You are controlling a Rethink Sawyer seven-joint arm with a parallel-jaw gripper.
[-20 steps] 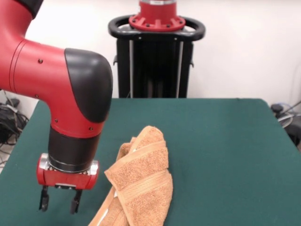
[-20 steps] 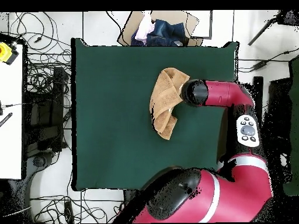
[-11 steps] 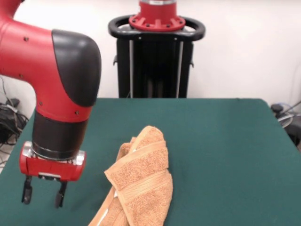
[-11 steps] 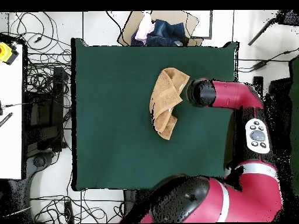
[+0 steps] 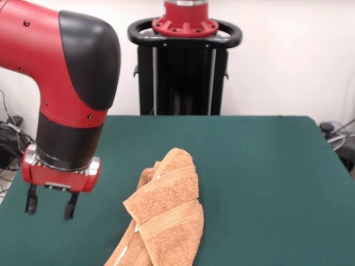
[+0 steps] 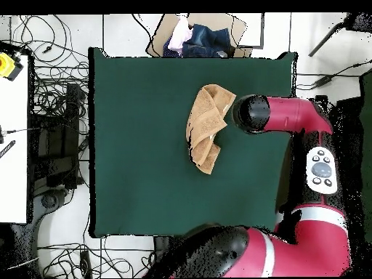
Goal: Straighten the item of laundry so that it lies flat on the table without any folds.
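The surface (image 5: 266, 166) is one wide dark green top with a felt look, set against a pale wall, and the robot's black stand (image 5: 184, 72) rises behind its far edge. From above, the floor around it is pale and strewn with tangled black cables (image 6: 51, 94). A white bench (image 6: 13, 145) runs along one side, and an open cardboard box (image 6: 200, 35) just off the surface's edge holds bunched blue and pinkish cloth.

There is one towel (image 5: 163, 216), orange-tan and crumpled into a long twisted heap with its woven bands folded across each other; it lies on the green, toward the side opposite the robot. One red and black arm (image 5: 66, 83) reaches down beside it. Its pincer (image 5: 49, 204) hangs above the green just beside the towel, not touching it, its two dark fingers (image 5: 69, 209) spread apart and holding nothing.
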